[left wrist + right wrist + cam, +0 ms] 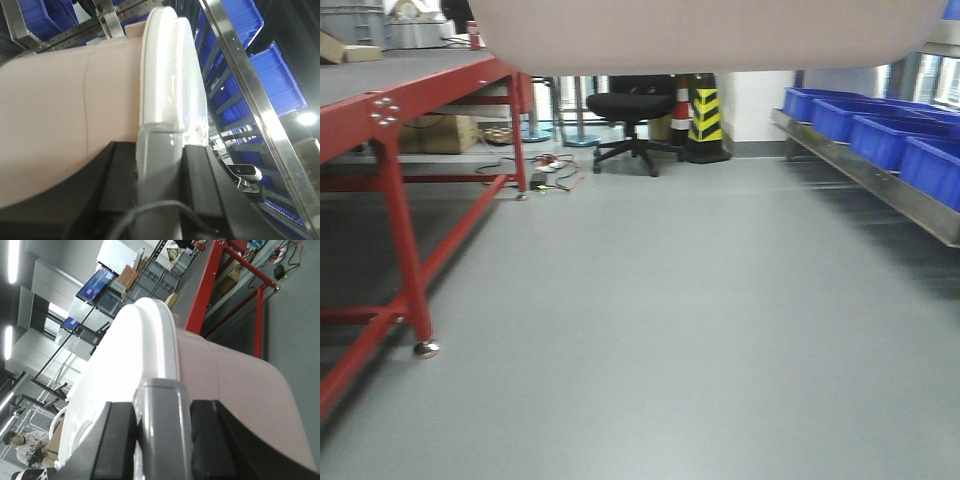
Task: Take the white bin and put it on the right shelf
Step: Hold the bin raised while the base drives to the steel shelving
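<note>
Bin [710, 35] is being held aloft, rim clamped by left end effector [158, 155] and right end effector [161, 407]; level carrying toward shelf [880, 180] is being advised, imo.

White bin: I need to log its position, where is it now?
Held aloft between left tool and right tool, the white bin fills the front view's top edge; red-framed table lower left, blue bins on the steel shelf upper right.
</note>
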Action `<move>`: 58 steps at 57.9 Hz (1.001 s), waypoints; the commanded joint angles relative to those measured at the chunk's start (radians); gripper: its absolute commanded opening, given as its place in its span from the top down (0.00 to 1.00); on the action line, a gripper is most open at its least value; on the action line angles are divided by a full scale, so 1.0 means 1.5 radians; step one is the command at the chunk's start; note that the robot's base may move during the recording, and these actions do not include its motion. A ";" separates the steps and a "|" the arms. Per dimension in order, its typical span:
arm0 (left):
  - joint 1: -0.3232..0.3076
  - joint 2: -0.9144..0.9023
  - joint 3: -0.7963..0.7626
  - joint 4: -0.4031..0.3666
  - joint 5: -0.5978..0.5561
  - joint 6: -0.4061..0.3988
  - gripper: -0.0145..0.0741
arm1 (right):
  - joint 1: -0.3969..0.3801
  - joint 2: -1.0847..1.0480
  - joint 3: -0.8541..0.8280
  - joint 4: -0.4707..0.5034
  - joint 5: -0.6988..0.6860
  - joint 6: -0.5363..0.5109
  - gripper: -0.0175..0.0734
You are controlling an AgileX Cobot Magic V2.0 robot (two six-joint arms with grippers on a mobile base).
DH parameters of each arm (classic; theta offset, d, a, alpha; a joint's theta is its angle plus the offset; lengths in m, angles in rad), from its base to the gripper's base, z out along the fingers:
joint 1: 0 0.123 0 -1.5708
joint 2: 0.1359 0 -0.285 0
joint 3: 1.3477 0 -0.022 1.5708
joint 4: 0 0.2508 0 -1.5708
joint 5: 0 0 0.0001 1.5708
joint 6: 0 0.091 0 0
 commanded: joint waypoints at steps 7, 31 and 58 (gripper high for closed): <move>-0.022 -0.031 -0.024 -0.080 0.184 0.016 0.98 | 0.015 -0.020 -0.021 0.060 0.084 -0.008 0.74; -0.022 -0.031 -0.024 -0.080 0.184 0.016 0.98 | 0.015 -0.020 -0.021 0.060 0.084 -0.008 0.74; -0.022 -0.031 -0.024 -0.080 0.184 0.016 0.98 | 0.015 -0.020 -0.021 0.060 0.084 -0.008 0.74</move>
